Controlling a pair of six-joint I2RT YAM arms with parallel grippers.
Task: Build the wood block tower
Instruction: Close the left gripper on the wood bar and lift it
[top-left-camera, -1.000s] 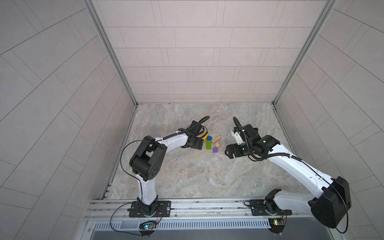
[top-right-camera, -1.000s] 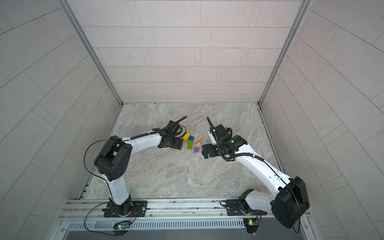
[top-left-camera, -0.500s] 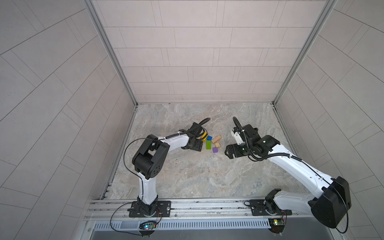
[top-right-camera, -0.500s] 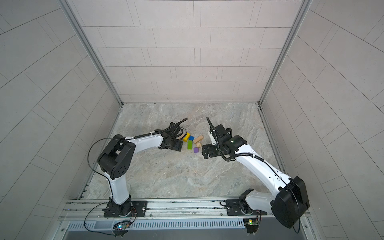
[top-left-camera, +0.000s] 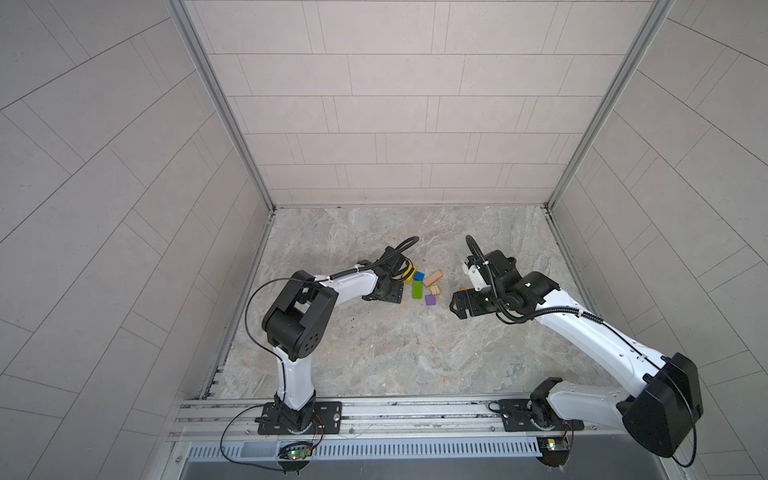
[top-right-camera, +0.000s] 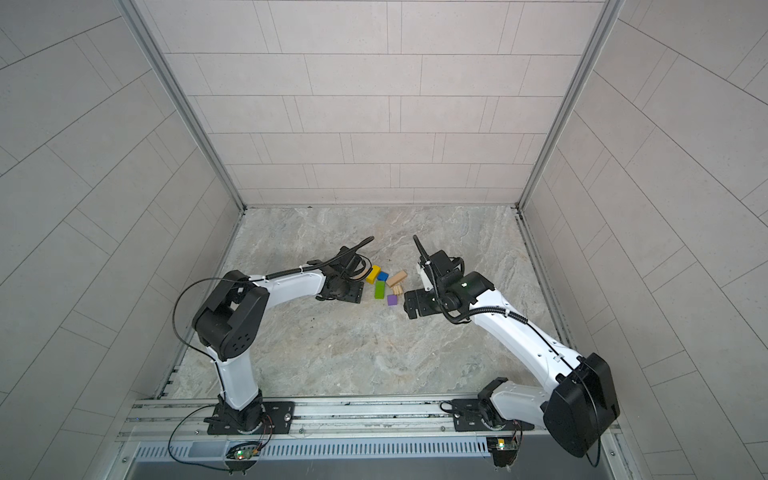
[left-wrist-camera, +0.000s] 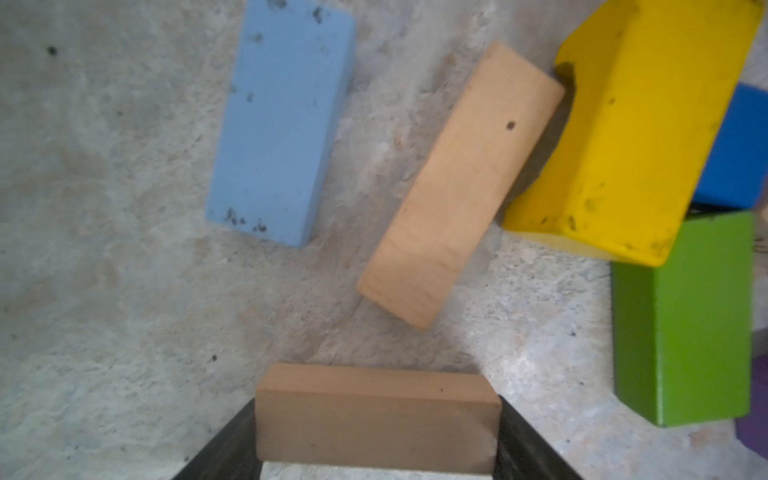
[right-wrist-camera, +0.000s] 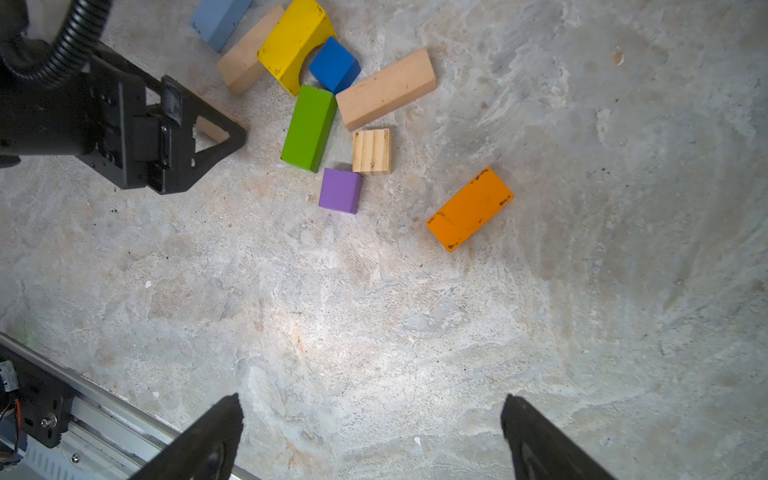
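Left gripper (left-wrist-camera: 376, 409): jaws against both ends of tan bar (left-wrist-camera: 374, 432), lengthwise grip, probably for the tower base.
Right gripper (right-wrist-camera: 370, 401): wide open, empty, above bare floor (right-wrist-camera: 374, 332), likely waiting.
Other blocks (right-wrist-camera: 309, 126): loose, none stacked, beside left gripper.

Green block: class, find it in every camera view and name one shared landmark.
In a top view: green block, mid-cluster.
In a top view: green block, mid-cluster.
Left wrist: green block beside yellow block.
Right wrist: green block between yellow block and purple cube.
Landmark: yellow block.
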